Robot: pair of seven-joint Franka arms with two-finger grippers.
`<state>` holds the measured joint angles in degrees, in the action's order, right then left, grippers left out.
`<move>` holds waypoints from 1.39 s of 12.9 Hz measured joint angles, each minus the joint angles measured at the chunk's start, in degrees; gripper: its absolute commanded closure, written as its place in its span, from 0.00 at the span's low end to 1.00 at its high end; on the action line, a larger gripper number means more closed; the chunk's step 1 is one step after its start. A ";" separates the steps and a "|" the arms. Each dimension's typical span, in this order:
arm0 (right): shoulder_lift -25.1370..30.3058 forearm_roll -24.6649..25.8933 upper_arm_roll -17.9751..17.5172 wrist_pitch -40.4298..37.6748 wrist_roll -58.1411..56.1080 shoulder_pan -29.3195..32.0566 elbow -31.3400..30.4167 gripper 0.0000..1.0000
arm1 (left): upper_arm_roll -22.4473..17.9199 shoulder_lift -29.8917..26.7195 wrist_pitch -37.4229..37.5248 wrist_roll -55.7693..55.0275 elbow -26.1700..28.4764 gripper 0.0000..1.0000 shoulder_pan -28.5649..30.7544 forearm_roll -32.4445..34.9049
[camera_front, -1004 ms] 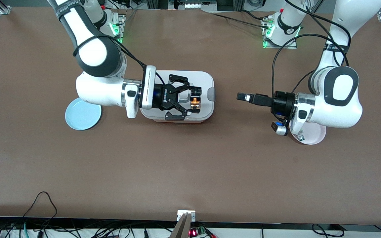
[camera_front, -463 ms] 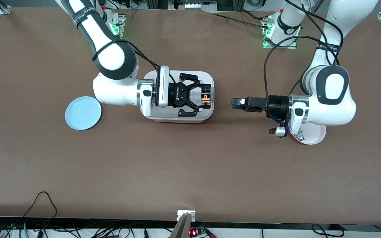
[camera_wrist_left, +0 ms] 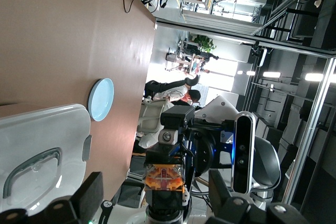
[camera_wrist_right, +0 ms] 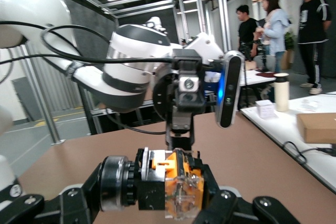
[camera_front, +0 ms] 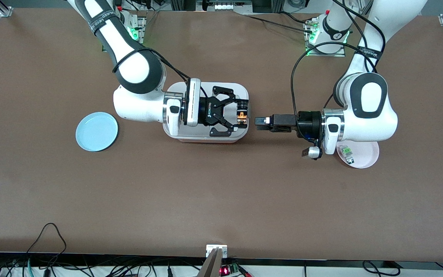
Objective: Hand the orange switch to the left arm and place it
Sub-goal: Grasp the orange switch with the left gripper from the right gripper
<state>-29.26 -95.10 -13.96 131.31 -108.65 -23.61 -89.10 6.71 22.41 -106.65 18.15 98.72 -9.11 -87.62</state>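
Note:
The orange switch [camera_front: 240, 115] is held in my right gripper [camera_front: 237, 114], which is shut on it above the end of the white box [camera_front: 240, 91] toward the left arm's end of the table. In the right wrist view the switch [camera_wrist_right: 170, 184] lies crosswise between the fingers, black cylinder end to one side. My left gripper [camera_front: 260, 122] is open, level with the switch and just short of it, past the box's edge. In the left wrist view the switch [camera_wrist_left: 165, 177] shows straight ahead between the spread fingers [camera_wrist_left: 89, 192], and the box [camera_wrist_left: 42, 135] shows too.
A light blue plate [camera_front: 96, 132] lies toward the right arm's end of the table. A pink plate [camera_front: 364, 157] under the left arm holds a small green-and-clear component [camera_front: 345, 151]. Cables run along the table edge nearest the front camera.
My right gripper carried the switch across the box toward the left arm. My left gripper moved in from over the pink plate toward the switch, uncovering the green component.

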 measured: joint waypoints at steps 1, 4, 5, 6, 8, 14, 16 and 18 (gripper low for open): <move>-0.02 -0.12 0.00 1.15 0.00 -0.35 0.00 0.76 | 0.23 0.00 -0.07 0.14 0.06 0.12 0.00 -0.05; -0.08 -0.17 0.00 1.93 0.00 -0.88 0.00 0.76 | 1.59 0.00 -1.35 0.34 0.19 0.23 -0.10 -0.06; -0.14 -0.17 0.01 2.01 0.00 -0.88 0.00 0.76 | 2.33 0.00 -2.17 0.41 0.22 0.41 -0.17 -0.06; -0.15 -0.17 0.00 2.02 0.00 -0.88 0.00 0.76 | 2.33 0.00 -2.20 0.43 0.22 0.42 -0.16 -0.06; -0.15 -0.17 0.01 2.03 0.00 -0.88 0.00 0.76 | 2.61 0.00 -2.20 0.45 0.29 0.47 -0.22 -0.06; -0.28 -0.16 0.01 2.15 -0.63 -0.99 -0.16 0.76 | 3.20 0.00 -2.36 2.43 1.26 0.94 -0.59 -0.42; -0.29 -0.16 0.01 2.18 -0.63 -1.00 -0.16 0.73 | 3.21 0.00 -2.36 2.43 1.27 0.94 -0.58 -0.43; -0.29 -0.17 0.01 2.20 -0.62 -1.01 -0.16 0.01 | 3.21 0.00 -2.36 2.43 1.28 0.94 -0.57 -0.43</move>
<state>-29.55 -95.27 -13.94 133.51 -109.28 -24.62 -89.26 9.92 22.42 -109.01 20.59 100.00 -9.68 -88.04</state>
